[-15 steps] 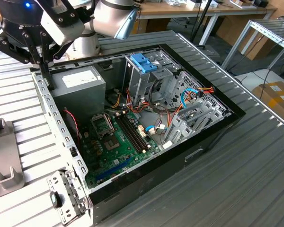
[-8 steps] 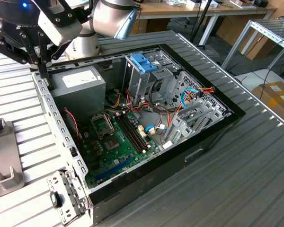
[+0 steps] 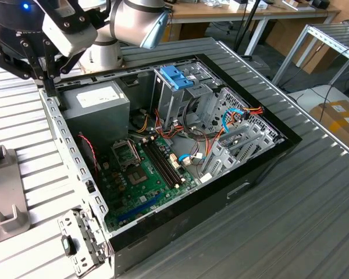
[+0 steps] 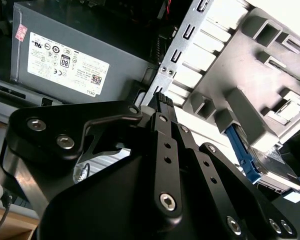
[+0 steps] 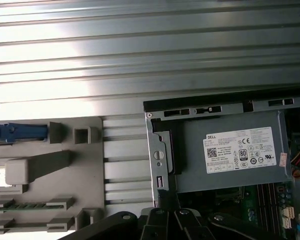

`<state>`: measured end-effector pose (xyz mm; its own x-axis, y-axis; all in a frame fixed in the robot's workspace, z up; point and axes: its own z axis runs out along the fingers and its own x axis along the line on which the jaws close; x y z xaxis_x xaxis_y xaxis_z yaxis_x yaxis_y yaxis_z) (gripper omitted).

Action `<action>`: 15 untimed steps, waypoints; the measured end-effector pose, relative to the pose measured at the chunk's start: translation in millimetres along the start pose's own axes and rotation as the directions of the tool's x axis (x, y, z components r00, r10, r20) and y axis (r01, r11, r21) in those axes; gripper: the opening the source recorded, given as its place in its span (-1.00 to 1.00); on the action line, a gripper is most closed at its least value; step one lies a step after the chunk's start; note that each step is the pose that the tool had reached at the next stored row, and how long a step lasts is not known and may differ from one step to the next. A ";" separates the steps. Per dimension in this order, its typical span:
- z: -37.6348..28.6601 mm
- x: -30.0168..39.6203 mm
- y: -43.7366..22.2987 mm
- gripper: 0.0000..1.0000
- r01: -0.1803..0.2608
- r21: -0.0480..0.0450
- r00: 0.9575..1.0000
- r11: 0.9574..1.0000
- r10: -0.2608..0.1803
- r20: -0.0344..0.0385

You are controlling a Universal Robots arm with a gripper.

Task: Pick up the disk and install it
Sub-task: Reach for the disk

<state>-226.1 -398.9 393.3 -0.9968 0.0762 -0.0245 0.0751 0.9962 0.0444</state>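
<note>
The gripper [image 4: 161, 98] was clenched on nothing beside the power supply [image 4: 65, 60]; the disk [image 4: 270, 167] lay apart in the grey fixture [image 4: 250, 65].

Ribbed aluminium table [image 3: 291, 221] – long slats running side to side in the first wrist view [image 5: 140, 50]. Directly on it: an open computer case [image 3: 221, 197] lying on its side, interior facing up, and a grey moulded fixture plate [image 3: 6, 192] w/ raised blocks, at the exterior view's left of the case. Bare slats show btwn plate [image 5: 85, 165] and case rim [image 5: 215, 106], so they're near but apart. The disk [image 4: 275, 172] sits on the plate [image 4: 270, 75] – blue rail along one edge.
</note>
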 end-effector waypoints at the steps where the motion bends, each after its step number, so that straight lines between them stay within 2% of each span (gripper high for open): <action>1: 0.0 0.5 -0.1 -0.80 0.000 0.000 1.000 1.000 0.000 0.000; 15: -0.2 7.3 -0.6 -0.80 0.000 0.000 1.000 1.000 0.000 0.000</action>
<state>-233.5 -398.9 393.3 -0.9968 0.0763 -0.0245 0.0751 0.9962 0.0444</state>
